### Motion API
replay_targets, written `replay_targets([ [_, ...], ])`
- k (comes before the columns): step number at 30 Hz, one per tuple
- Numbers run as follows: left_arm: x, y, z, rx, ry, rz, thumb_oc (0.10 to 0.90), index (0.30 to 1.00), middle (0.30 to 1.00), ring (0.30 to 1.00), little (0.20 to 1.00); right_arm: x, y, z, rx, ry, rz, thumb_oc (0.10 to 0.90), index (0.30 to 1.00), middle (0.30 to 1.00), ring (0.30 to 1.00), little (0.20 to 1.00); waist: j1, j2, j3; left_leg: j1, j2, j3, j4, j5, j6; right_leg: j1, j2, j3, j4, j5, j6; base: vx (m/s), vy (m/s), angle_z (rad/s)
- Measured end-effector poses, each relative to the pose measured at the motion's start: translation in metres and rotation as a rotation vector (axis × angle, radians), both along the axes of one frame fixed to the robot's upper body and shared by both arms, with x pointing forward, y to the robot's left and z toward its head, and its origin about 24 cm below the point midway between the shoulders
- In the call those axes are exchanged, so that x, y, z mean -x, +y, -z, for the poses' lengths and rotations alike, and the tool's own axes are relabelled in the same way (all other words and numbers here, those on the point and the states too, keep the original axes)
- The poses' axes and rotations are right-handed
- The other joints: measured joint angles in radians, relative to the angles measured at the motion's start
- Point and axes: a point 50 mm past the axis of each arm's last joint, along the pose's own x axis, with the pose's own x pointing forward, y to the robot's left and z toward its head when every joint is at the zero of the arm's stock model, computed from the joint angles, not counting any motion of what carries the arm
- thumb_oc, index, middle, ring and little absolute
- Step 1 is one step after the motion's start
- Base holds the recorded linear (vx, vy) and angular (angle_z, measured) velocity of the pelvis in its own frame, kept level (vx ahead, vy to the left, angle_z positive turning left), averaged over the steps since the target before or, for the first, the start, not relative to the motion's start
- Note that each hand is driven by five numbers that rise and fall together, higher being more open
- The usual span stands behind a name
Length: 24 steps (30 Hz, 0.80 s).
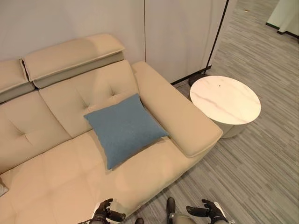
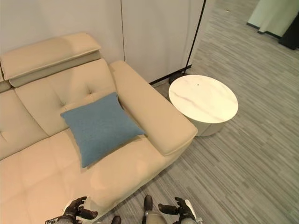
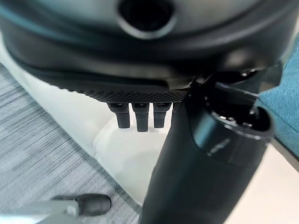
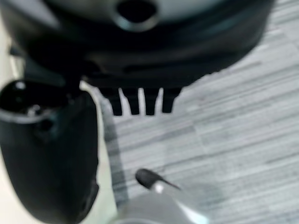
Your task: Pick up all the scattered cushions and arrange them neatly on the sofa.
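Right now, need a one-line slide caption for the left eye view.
Blue cushion leaning against the beige sofa backrest beside its armrest, round white side table alongside, both hands empty and low.

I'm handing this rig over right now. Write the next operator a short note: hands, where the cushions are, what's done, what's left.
Left hand: open, holding nothing, low over the sofa's front edge.
Right hand: open, holding nothing, low over the carpet beside the sofa.
Blue cushion: on the sofa seat, leaning on the backrest next to the armrest, sitting straight edge up.
Done: that cushion is on the sofa.
Left: a grey edge shows at the seat's far left, possibly another cushion; check it and look around for others. Round white side table stands by the armrest.
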Motion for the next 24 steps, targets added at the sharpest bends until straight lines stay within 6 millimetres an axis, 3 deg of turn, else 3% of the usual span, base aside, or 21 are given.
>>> replay_targets([
  [1,-0.003,-0.001,-0.001,0.006,-0.007,-0.005,0.8,0.9,0.9,0.9,0.9,0.0,-0.002,-0.001,0.0,-0.005,0.014,0.8,0.9,0.9,0.9,0.9,-0.001,-0.006,0.0,-0.014,-0.002,0.002,0.032,0.001,-0.007,0.026,0.0,-0.022,-0.033,0.006,-0.009,0.0,-0.126,0.76],
  [3,-0.011,-0.002,-0.003,0.013,-0.033,-0.021,0.8,0.9,0.9,0.9,0.9,-0.007,-0.005,-0.004,0.006,-0.031,0.021,0.8,0.9,0.9,0.9,0.9,-0.002,-0.029,0.005,-0.075,-0.011,0.06,0.148,-0.007,-0.048,0.075,-0.009,-0.08,-0.098,0.021,-0.049,0.0,-0.144,0.72],
  [4,-0.013,-0.005,-0.003,0.025,-0.039,-0.024,0.8,0.9,0.9,0.9,0.9,-0.013,-0.008,-0.007,0.013,-0.047,0.019,0.8,0.9,0.9,0.9,0.9,0.0,-0.032,0.011,-0.11,-0.011,0.111,0.194,-0.006,-0.05,0.079,-0.009,-0.096,-0.096,0.017,-0.064,0.0,-0.103,0.82],
  [6,-0.021,-0.011,-0.006,0.044,-0.065,-0.015,0.8,0.9,0.9,0.9,0.9,-0.01,-0.013,-0.007,0.024,-0.044,0.028,0.8,0.9,0.9,0.9,0.9,-0.02,-0.037,0.014,-0.151,0.042,0.305,0.211,-0.003,-0.052,0.098,-0.012,-0.202,-0.103,-0.014,-0.098,0.03,-0.077,1.24],
  [8,-0.022,-0.012,-0.006,0.046,-0.071,-0.012,0.8,0.9,0.9,0.9,0.9,-0.006,-0.012,-0.006,0.018,-0.034,0.037,0.8,0.9,0.9,0.9,0.9,-0.016,-0.048,0.02,-0.16,0.064,0.381,0.148,0.0,-0.047,0.105,-0.009,-0.24,-0.103,-0.033,-0.096,0.07,-0.052,1.0],
  [9,-0.024,-0.012,-0.007,0.051,-0.074,-0.02,0.8,0.9,0.9,0.9,0.9,-0.005,-0.012,-0.005,0.014,-0.034,0.044,0.8,0.9,0.9,0.9,0.9,-0.018,-0.045,0.023,-0.174,0.076,0.452,0.123,0.0,-0.044,0.107,-0.009,-0.281,-0.103,-0.038,-0.091,0.17,-0.02,0.82],
  [11,-0.024,-0.014,-0.006,0.056,-0.068,-0.022,0.8,0.9,0.9,0.9,0.9,0.002,-0.011,-0.003,0.009,-0.017,0.052,0.8,0.9,0.9,0.9,0.9,-0.03,-0.038,0.026,-0.182,0.091,0.52,0.072,0.002,-0.047,0.123,-0.008,-0.329,-0.103,-0.054,-0.076,0.18,0.018,0.87],
  [13,-0.022,-0.013,-0.005,0.055,-0.062,-0.025,0.8,0.9,0.9,0.9,0.9,0.01,-0.012,0.0,0.009,0.003,0.058,0.8,0.9,0.9,0.9,0.9,-0.025,-0.024,0.021,-0.167,0.093,0.521,0.022,0.002,-0.044,0.133,0.002,-0.343,-0.103,-0.061,-0.066,0.17,0.077,0.35],
  [15,-0.017,-0.011,-0.004,0.055,-0.048,-0.047,0.8,0.9,0.9,0.9,0.9,0.013,-0.012,0.001,0.008,0.01,0.061,0.8,0.9,0.9,0.9,0.9,-0.025,-0.008,0.017,-0.147,0.093,0.515,-0.012,0.04,0.003,0.14,0.01,-0.326,-0.079,-0.07,-0.048,0.21,0.096,-0.02],
  [16,-0.01,-0.008,-0.002,0.053,-0.034,-0.064,0.8,0.9,0.9,0.9,0.9,0.012,-0.011,0.001,0.005,0.007,0.059,0.8,0.9,0.9,0.9,0.9,-0.028,-0.002,0.014,-0.132,0.086,0.503,-0.017,0.049,0.014,0.144,0.007,-0.295,-0.052,-0.089,-0.02,0.2,0.125,0.03],
  [19,-0.005,-0.004,-0.001,0.045,-0.023,-0.073,0.8,0.9,0.9,0.9,0.9,0.026,-0.009,0.005,-0.001,0.047,0.068,0.8,0.9,0.9,0.9,0.9,-0.026,-0.007,-0.004,-0.093,0.052,0.49,-0.045,0.049,0.023,0.14,-0.031,-0.287,0.025,-0.138,0.003,0.14,0.172,0.15],
  [20,0.002,-0.001,0.001,0.037,-0.007,-0.072,0.8,0.9,0.9,0.9,0.9,0.028,-0.009,0.006,-0.002,0.051,0.068,0.8,0.9,0.9,0.9,0.9,-0.026,-0.002,-0.013,-0.07,0.044,0.489,-0.059,0.067,0.054,0.132,-0.047,-0.286,0.076,-0.163,0.008,0.05,0.17,0.07],
  [22,0.004,0.005,0.0,0.019,-0.001,-0.068,0.8,0.9,0.9,0.9,0.9,0.026,-0.007,0.006,-0.006,0.048,0.06,0.8,0.9,0.9,0.9,0.9,-0.024,-0.01,-0.02,-0.046,0.029,0.492,-0.068,0.069,0.069,0.089,-0.09,-0.268,0.205,-0.217,0.03,0.04,0.121,0.11],
  [24,0.0,0.01,-0.002,0.005,-0.011,-0.069,0.8,0.9,0.9,0.9,0.9,0.022,-0.003,0.006,-0.017,0.041,0.056,0.8,0.9,0.9,0.9,0.9,-0.024,-0.025,-0.023,-0.044,0.014,0.481,-0.068,0.062,0.079,0.067,-0.105,-0.239,0.268,-0.232,0.049,0.04,0.052,0.15],
])
